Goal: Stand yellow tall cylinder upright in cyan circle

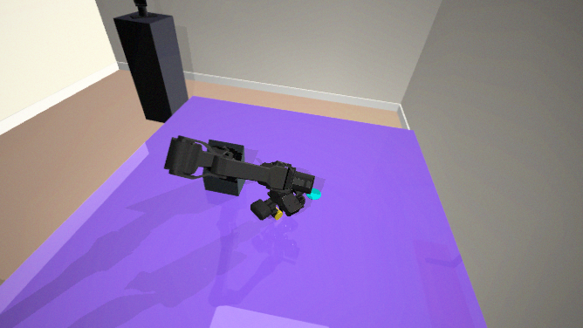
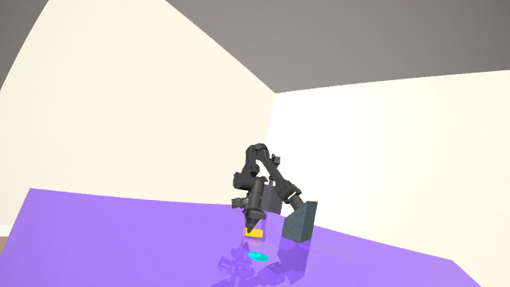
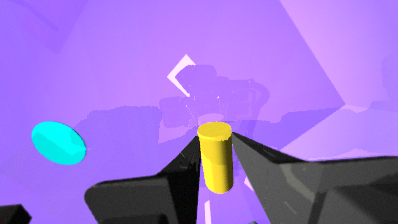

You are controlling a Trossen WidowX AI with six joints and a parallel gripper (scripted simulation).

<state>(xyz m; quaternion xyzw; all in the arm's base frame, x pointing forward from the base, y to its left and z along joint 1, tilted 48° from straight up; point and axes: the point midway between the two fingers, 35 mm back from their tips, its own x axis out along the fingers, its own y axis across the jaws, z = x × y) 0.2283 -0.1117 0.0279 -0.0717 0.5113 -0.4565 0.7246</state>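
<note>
The yellow tall cylinder (image 1: 278,214) (image 2: 256,233) (image 3: 218,167) lies on its side on the purple table. In the wrist view its near end face points away from the arm, and its long side runs between the fingers. My gripper (image 2: 249,230) (image 3: 215,138) points down over it and is shut on it, one finger against each side. In the top view the arm hides much of the fingers and part of the cylinder. The flat cyan circle (image 1: 314,194) (image 2: 257,256) (image 3: 59,143) lies apart from the cylinder, to its left in the wrist view, with nothing standing on it.
The arm's dark base block (image 1: 223,187) (image 2: 299,225) stands on the purple table (image 1: 358,262) (image 2: 114,237). A tall dark pedestal (image 1: 153,65) (image 2: 271,199) stands beyond the table's far edge. The arm's upper links reach over the area between base block and circle.
</note>
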